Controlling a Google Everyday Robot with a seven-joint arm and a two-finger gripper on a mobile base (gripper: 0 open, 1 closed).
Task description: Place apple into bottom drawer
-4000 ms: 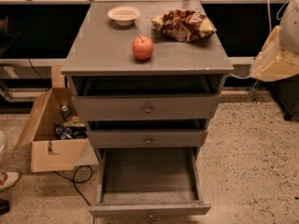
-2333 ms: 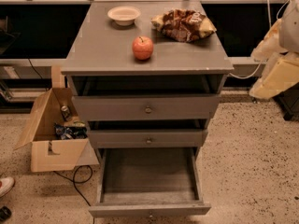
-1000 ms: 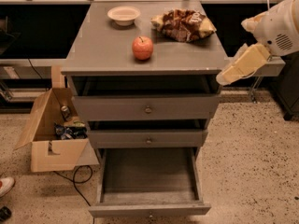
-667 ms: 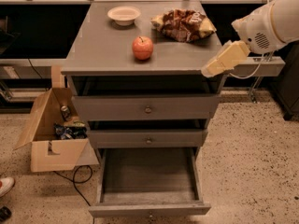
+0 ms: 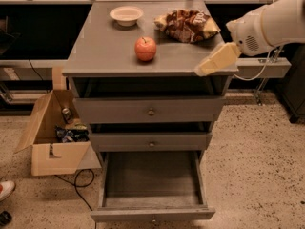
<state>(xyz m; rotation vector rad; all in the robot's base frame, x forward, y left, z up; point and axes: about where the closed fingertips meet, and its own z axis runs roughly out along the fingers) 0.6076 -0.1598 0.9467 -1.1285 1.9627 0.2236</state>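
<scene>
Apple [image 5: 145,48] sits alone on the worktop [image 5: 100,46], easy to reach from above, and the bottom drawer [image 5: 151,178] stands pulled out to receive it — the gripper [image 5: 218,59] hovers by the worktop's right front corner, wide open.

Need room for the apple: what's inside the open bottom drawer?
Only bare grey floor shows in the bottom drawer; its back is hidden beneath the middle drawer. The gripper is by the right edge of the cabinet top.
</scene>
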